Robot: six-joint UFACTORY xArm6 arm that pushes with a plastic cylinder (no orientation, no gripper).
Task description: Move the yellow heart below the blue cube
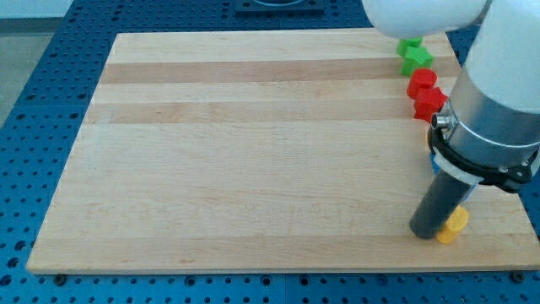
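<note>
Near the board's bottom-right corner lies the yellow heart (pixel 453 225), touching the right side of my tip (pixel 426 235); only part of the heart shows, the rest hidden behind the rod. No pincer on this rig, so no open/closed state to give: just the dark rod (pixel 439 207) w/ its tip down on the board (pixel 253 152), directly at the heart's left. Blue cube: only a thin blue sliver (pixel 434 160) shows just right of the rod, above the heart; the rest is covered by the arm's grey collar (pixel 489 135), so exact spacing betw. heart and cube can't be told. Further up the right edge, two red blocks (pixel 426 93) sit close together, shapes unclear. Above them, near the top-right corner, a green star-ish block (pixel 415 57) w/ another green bit just above it, partly cut off by the white arm. No containers on the board.
</note>
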